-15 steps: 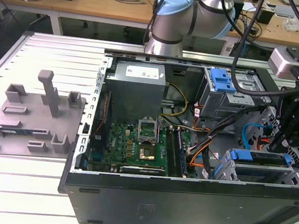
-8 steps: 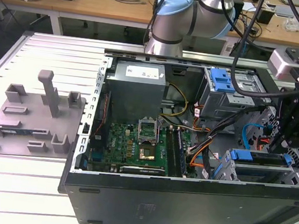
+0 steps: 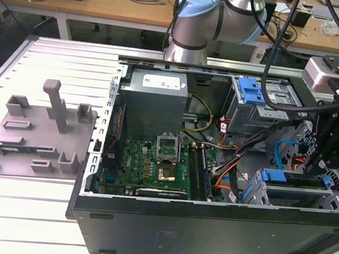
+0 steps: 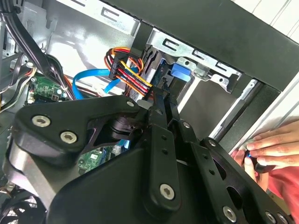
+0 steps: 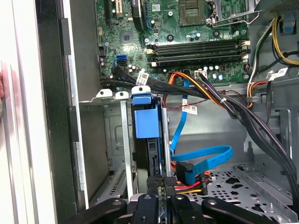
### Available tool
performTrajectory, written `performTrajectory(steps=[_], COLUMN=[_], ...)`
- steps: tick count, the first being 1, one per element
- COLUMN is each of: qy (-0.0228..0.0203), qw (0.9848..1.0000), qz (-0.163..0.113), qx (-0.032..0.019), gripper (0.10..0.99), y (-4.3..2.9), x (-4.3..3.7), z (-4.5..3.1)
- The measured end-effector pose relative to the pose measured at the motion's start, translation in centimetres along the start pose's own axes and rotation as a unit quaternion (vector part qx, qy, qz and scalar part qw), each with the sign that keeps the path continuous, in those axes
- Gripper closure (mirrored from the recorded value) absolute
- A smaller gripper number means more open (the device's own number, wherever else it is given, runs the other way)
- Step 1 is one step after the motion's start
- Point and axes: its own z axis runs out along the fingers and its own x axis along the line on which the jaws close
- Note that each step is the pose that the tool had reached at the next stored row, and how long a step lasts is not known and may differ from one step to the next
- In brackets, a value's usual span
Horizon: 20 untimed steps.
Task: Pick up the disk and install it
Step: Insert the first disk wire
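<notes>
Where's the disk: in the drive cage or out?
In the drive cage. The first wrist view shows the disk on edge between its metal rails, the gripper at its end. Fully seated: cannot tell.

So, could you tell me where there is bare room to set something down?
The table is bare nearer the camera than the grey tray and behind it, at the exterior view's left of the case. Inside the case is crowded: cables bunch beside the disk.

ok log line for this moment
phase: install | disk: upright in drive cage | hand: at disk's end, over cage | person's hand: outside case wall
</notes>
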Motion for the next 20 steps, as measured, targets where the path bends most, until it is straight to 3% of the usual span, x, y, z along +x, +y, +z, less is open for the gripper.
performTrajectory(steps=[20], qy=[0.0000], qw=[1.0000], qz=[0.000], qx=[0.0000], gripper=[0.918], y=[-0.02], x=[-0.04], z=[0.58])
